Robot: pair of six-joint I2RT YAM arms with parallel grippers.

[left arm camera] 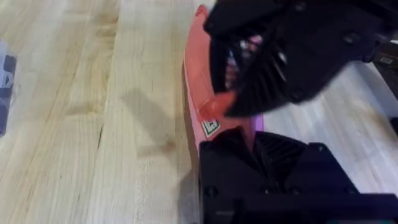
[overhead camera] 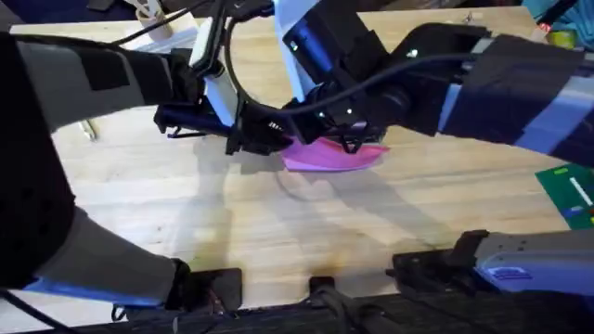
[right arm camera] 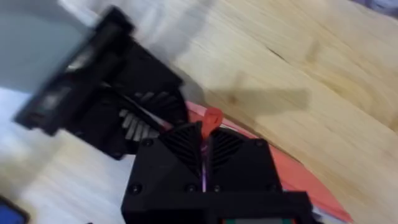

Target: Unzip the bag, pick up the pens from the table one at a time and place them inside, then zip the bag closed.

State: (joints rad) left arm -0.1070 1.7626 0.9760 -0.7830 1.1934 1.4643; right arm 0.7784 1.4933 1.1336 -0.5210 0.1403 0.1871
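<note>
Centre frame overhead, the left gripper (overhead camera: 264,139) clamps the bag (overhead camera: 329,156) end to brace it; the right gripper (right arm camera: 204,155) pinches the pull (right arm camera: 212,118) for zipping.

Right fingers (right arm camera: 203,146) pinching pink pull (right arm camera: 212,118)

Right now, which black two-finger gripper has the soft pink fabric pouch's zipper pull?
The right gripper: its fingers are shut on the pink pull. The left gripper clamps the pouch at its fabric edge instead.
</note>
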